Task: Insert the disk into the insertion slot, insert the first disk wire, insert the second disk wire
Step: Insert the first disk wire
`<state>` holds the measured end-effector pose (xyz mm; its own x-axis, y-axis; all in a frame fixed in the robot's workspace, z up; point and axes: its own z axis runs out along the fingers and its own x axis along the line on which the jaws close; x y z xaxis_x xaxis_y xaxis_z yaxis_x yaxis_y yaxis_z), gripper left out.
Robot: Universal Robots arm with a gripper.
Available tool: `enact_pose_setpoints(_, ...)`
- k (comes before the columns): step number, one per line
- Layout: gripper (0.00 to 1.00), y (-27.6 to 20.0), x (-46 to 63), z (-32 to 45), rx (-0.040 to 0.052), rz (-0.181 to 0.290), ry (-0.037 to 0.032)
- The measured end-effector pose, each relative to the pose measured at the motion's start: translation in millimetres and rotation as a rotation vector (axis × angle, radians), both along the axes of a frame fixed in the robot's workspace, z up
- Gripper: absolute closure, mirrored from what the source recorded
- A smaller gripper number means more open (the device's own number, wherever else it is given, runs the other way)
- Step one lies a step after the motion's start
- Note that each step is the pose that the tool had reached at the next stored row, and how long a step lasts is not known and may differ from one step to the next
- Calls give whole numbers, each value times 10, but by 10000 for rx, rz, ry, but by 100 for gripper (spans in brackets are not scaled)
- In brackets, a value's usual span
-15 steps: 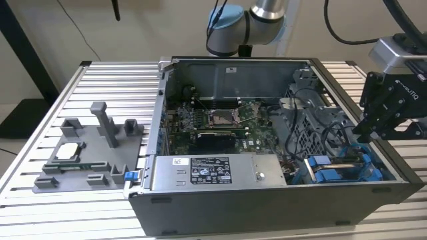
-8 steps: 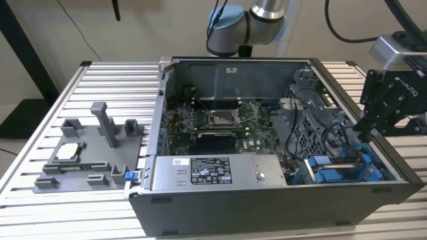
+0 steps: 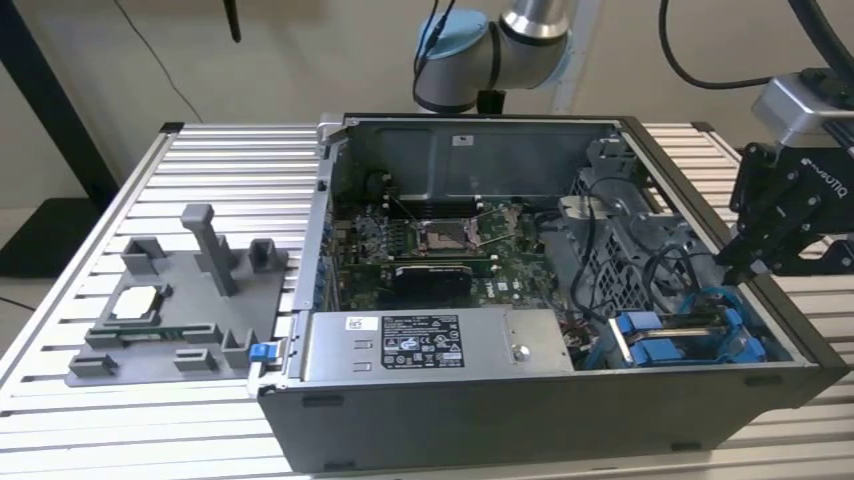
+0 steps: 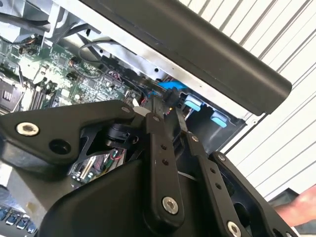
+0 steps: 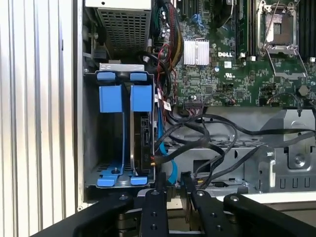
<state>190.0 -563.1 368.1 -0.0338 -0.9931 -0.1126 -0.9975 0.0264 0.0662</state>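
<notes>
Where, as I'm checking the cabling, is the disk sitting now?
In the first wrist view the disk sits edge-on in the drive cage, between a blue carrier and the black cables.

The disk (image 5: 144, 143) stands in the case (image 3: 534, 400), a parts tray (image 3: 174, 330) beside it at the exterior view's left

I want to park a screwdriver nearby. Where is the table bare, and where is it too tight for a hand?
Bare slatted table lies between the grey fixture tray and the near edge, and beyond the tray. Crowded: inside the computer case, black cables tangle beside the blue drive bay, with the claw close by.
</notes>
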Motion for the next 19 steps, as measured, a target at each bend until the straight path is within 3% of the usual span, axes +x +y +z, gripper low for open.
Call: enact_pose_setpoints(19,0,-22,22,-94,21,-1,1)
